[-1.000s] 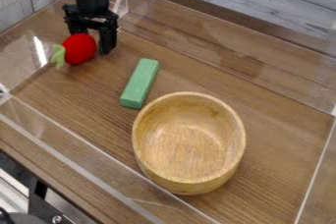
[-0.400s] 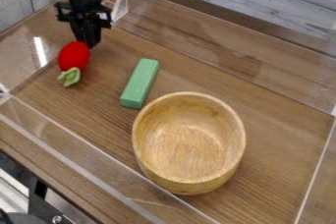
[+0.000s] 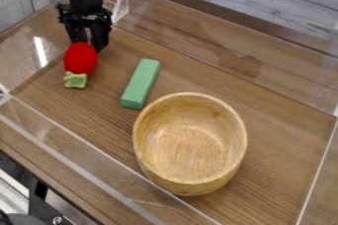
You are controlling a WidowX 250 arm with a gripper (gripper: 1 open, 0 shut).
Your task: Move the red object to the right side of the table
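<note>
My pincer [image 3: 82, 42] points straight down at the table [image 3: 264, 81], its dark fingers a little apart just behind the red object's [image 3: 81, 59] top, gripping nothing that I can make out. The red object rests on the wood left of the green block [image 3: 140, 82], well apart from the wooden bowl [image 3: 192, 141].

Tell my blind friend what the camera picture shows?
A black robot gripper hangs open just behind a small round red toy fruit at the left of a brown wooden table, beside a green rectangular block and round wooden bowl.
</note>
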